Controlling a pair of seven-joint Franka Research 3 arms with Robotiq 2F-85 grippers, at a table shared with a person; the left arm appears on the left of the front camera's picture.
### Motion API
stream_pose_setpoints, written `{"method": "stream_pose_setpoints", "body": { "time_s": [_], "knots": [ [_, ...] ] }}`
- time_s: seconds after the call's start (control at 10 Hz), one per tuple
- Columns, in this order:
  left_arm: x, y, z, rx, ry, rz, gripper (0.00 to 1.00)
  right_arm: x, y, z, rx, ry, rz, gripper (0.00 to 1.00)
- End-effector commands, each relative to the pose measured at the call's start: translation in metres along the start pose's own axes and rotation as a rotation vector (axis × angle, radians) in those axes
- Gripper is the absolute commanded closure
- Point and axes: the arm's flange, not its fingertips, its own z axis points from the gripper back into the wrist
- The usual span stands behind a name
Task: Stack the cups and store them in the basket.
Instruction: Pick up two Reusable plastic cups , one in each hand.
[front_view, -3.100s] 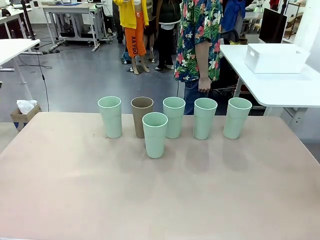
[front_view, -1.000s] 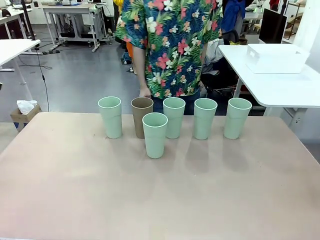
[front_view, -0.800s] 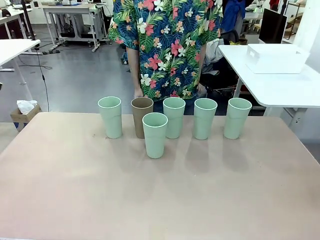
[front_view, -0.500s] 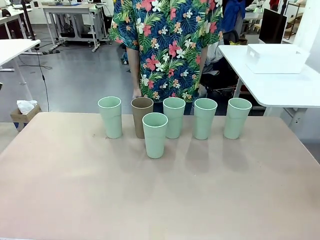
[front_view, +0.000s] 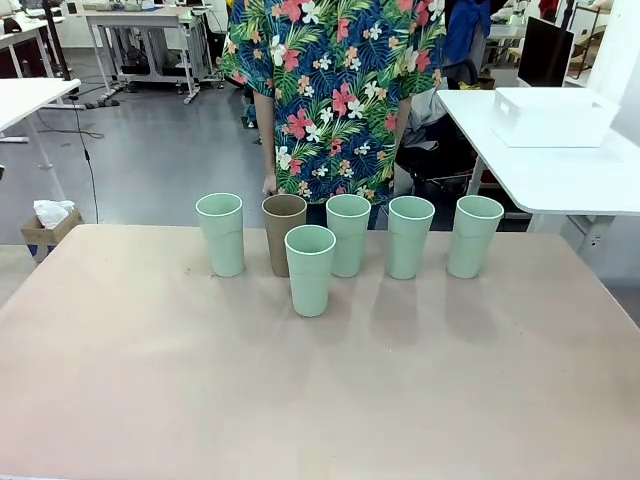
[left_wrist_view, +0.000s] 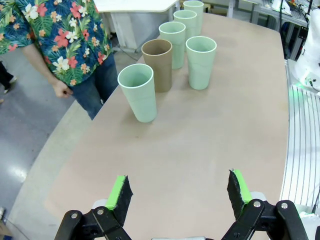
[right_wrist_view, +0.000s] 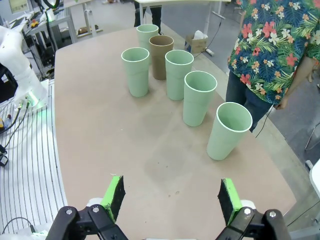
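Several pale mint cups and one brown cup (front_view: 283, 233) stand upright in a row near the table's far edge, from the left end cup (front_view: 220, 234) to the right end cup (front_view: 473, 236). One mint cup (front_view: 310, 270) stands a little in front of the row. The white basket (front_view: 553, 117) sits on a separate white table at the back right. My left gripper (left_wrist_view: 178, 190) hovers open over bare table, well short of the nearest mint cup (left_wrist_view: 137, 92) and the brown cup (left_wrist_view: 157, 65). My right gripper (right_wrist_view: 172, 196) is open too, apart from its nearest mint cup (right_wrist_view: 230, 130).
A person in a floral shirt (front_view: 330, 90) stands right behind the table's far edge, arms hanging down, one hand (front_view: 270, 185) near the brown cup. The wide pinkish table (front_view: 320, 400) is bare in front of the cups. White arm bases (left_wrist_view: 307, 65) (right_wrist_view: 15, 60) flank the table.
The person has walked from the back right to the middle behind the table and now stands facing it. The cups and basket have not moved.
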Motion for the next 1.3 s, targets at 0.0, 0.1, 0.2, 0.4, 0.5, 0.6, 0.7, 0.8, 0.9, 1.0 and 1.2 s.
{"method": "stream_pose_setpoints", "body": {
  "time_s": [0.0, 0.1, 0.2, 0.4, 0.5, 0.6, 0.7, 0.8, 0.9, 1.0, 1.2],
  "knots": [
    [0.0009, -0.0002, 0.0004, -0.003, -0.012, -0.005, 0.0, 0.002, -0.0014, -0.0002, -0.002, -0.025, 0.01, 0.0],
    [0.0009, -0.0002, 0.0004, -0.003, -0.012, -0.005, 0.0, 0.002, -0.0014, -0.0002, -0.002, -0.025, 0.01, 0.0],
    [0.0009, -0.0002, 0.0004, -0.003, -0.012, -0.005, 0.0, 0.002, -0.0014, -0.0002, -0.002, -0.025, 0.01, 0.0],
    [0.0009, -0.0002, 0.0004, -0.003, -0.012, -0.005, 0.0, 0.002, -0.0014, -0.0002, -0.002, -0.025, 0.01, 0.0],
    [0.0009, -0.0002, 0.0004, -0.003, -0.012, -0.005, 0.0, 0.002, -0.0014, -0.0002, -0.002, -0.025, 0.01, 0.0],
    [0.0009, -0.0002, 0.0004, -0.003, -0.012, -0.005, 0.0, 0.002, -0.0014, -0.0002, -0.002, -0.025, 0.01, 0.0],
    [0.0009, -0.0002, 0.0004, -0.003, -0.012, -0.005, 0.0, 0.002, -0.0014, -0.0002, -0.002, -0.025, 0.01, 0.0],
    [0.0009, -0.0002, 0.0004, -0.003, -0.012, -0.005, 0.0, 0.002, -0.0014, -0.0002, -0.002, -0.025, 0.01, 0.0],
    [0.0009, -0.0002, 0.0004, -0.003, -0.012, -0.005, 0.0, 0.002, -0.0014, -0.0002, -0.002, -0.025, 0.01, 0.0],
    [0.0009, -0.0002, 0.0004, -0.003, -0.012, -0.005, 0.0, 0.002, -0.0014, -0.0002, -0.002, -0.025, 0.01, 0.0],
    [0.0009, -0.0002, 0.0004, -0.003, -0.012, -0.005, 0.0, 0.002, -0.0014, -0.0002, -0.002, -0.025, 0.01, 0.0]
  ]
}}
